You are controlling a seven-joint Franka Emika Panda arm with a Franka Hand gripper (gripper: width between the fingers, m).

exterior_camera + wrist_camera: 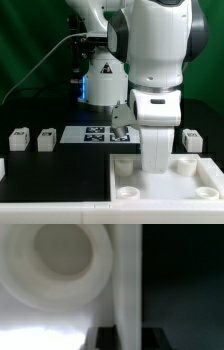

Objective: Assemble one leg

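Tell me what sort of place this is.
Likely a robotics lab bench: a robot arm over a black table, a marker board with tags, and small tagged legs laid out near a white panel.

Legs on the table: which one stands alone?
The leg at the exterior view's right; the other two legs sit side by side at its left.

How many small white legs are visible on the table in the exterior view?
3. Two legs stand at the exterior view's left, one at its right; the arm may hide another.
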